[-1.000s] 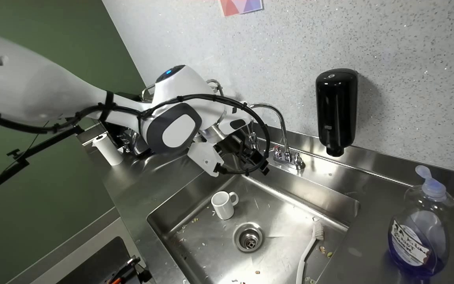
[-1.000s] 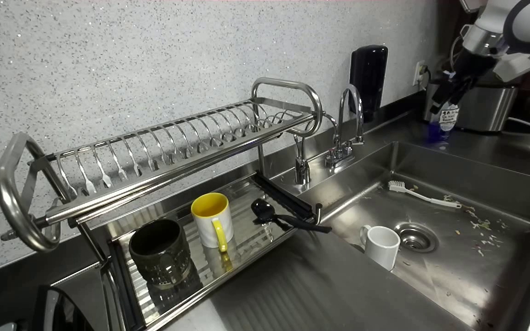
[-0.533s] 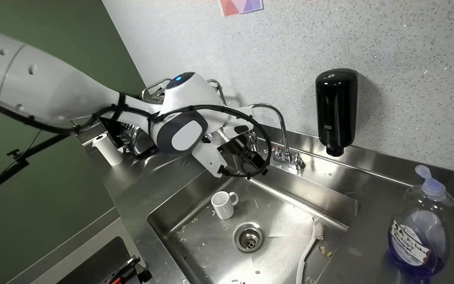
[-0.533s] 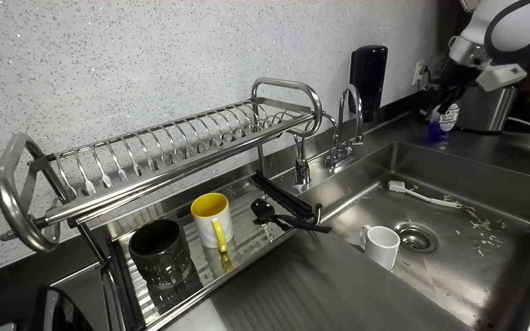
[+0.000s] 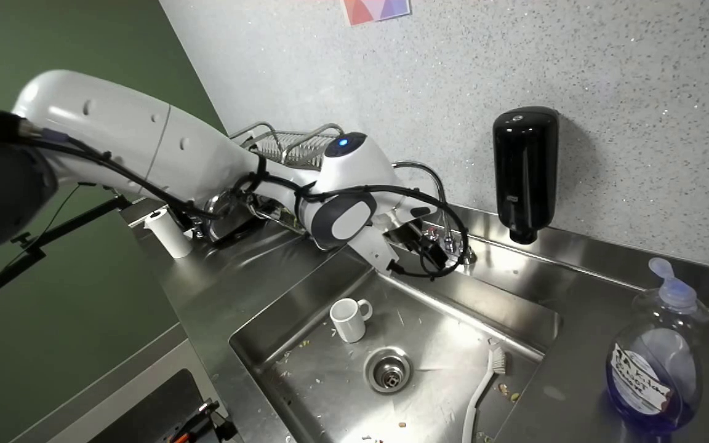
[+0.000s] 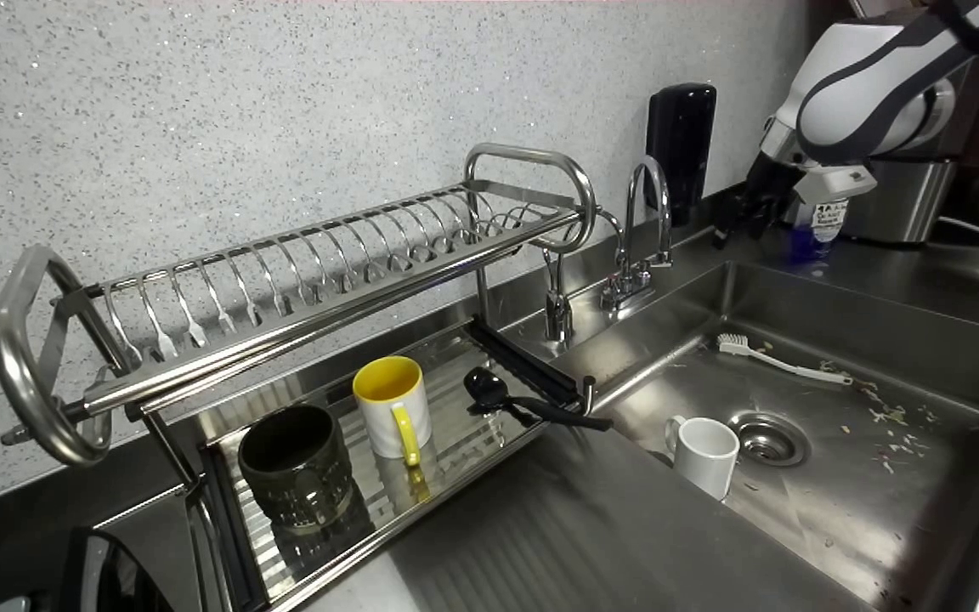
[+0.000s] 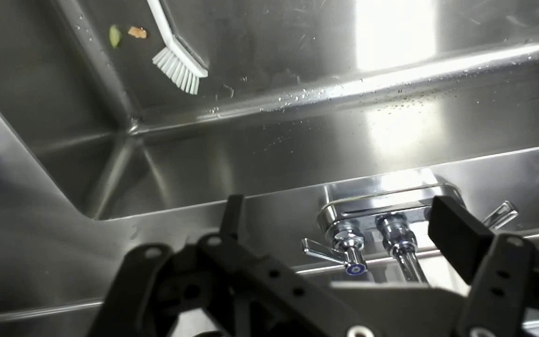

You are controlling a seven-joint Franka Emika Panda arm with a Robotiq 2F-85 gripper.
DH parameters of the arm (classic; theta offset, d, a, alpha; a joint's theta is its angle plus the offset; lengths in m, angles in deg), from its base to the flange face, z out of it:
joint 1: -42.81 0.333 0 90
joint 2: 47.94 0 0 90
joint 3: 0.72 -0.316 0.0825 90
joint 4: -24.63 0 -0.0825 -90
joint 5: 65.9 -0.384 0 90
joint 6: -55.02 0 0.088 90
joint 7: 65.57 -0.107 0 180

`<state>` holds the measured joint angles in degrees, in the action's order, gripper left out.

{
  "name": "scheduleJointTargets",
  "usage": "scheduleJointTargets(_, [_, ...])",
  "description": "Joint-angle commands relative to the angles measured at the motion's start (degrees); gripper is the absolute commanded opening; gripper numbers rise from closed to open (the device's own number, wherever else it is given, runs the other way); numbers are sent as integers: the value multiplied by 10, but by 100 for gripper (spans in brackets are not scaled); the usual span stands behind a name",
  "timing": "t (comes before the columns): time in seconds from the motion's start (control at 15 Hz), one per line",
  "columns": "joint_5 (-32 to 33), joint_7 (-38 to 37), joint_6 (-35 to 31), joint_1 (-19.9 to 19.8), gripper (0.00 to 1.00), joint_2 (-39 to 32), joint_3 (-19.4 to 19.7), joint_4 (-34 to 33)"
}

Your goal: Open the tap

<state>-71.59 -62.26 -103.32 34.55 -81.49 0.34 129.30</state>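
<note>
The tap [image 5: 439, 181] is a slim chrome faucet with an arched spout on the ledge behind the sink. It also shows in an exterior view [image 6: 628, 290], upright, with small levers at its base. In the wrist view the tap base [image 7: 391, 201] lies ahead of the fingers. A lever with a blue-ringed cap [image 7: 330, 253] shows between the fingers, apart from both; another lever [image 7: 501, 215] shows beyond the right finger. My gripper [image 7: 344, 220] is open and empty, fingers wide apart. In both exterior views it [image 6: 740, 225] is dark and near the tap; in one of them it partly covers the tap base [image 5: 434, 253].
The sink holds a white mug [image 5: 348, 320] and a white brush [image 5: 481, 387]. A black soap dispenser [image 5: 525, 175] hangs on the wall near the tap. A soap bottle [image 5: 653, 363] stands on the counter. A metal dish rack [image 6: 319, 314] with mugs stands beside the sink.
The arm and gripper have moved right in an exterior view, and left and down in another, closer to the tap. The tap has not visibly changed.
</note>
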Motion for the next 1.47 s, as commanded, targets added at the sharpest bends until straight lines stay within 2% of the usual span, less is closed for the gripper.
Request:
scheduleJointTargets(0.0, [2,7,42,-10,72,-73,-6,-111])
scheduleJointTargets(0.27, [1,16,70,-14,42,-128,-17,-191])
scheduleJointTargets(0.33, [2,-1,40,-5,34,-98,-6,-137])
scheduleJointTargets(0.4, [2,-1,41,-4,52,-106,-7,-146])
scheduleJointTargets(0.53, [2,-2,41,-4,37,-107,-7,-145])
scheduleJointTargets(0.67, [2,-2,41,-4,34,-107,-6,-145])
scheduleJointTargets(0.73, [2,-2,41,-4,9,-107,-6,-145])
scheduleJointTargets(0.8, [1,-5,34,-3,8,-118,-6,-158])
scheduleJointTargets(0.87, [-1,-9,35,-3,2,-129,-7,-177])
scheduleJointTargets(1.4, [0,-20,48,-5,0,-207,-3,-288])
